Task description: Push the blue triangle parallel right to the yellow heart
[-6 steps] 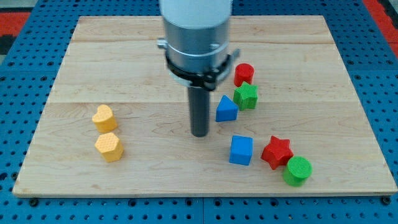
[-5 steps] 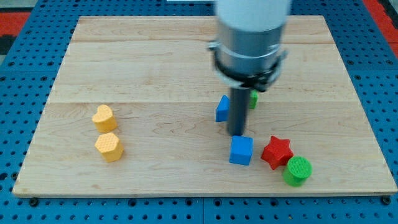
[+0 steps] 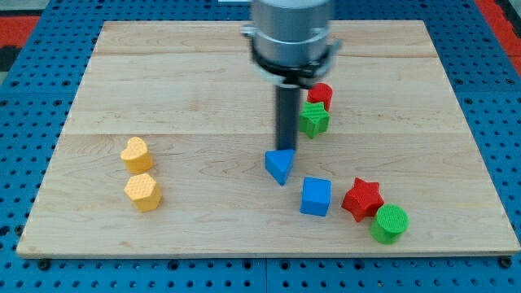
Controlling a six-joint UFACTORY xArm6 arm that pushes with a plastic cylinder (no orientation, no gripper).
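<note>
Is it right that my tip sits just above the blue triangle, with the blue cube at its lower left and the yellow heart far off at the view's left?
Not quite. In the camera view the blue cube lies at the blue triangle's lower right, not lower left. The rest holds: my tip sits just above the triangle, and the yellow heart is far off at the view's left.

The board is pale wood with a smooth, matt grain, lying on a blue perforated surface. The blue triangle and yellow heart look like matt plastic, and the rod is dark and dull.
</note>
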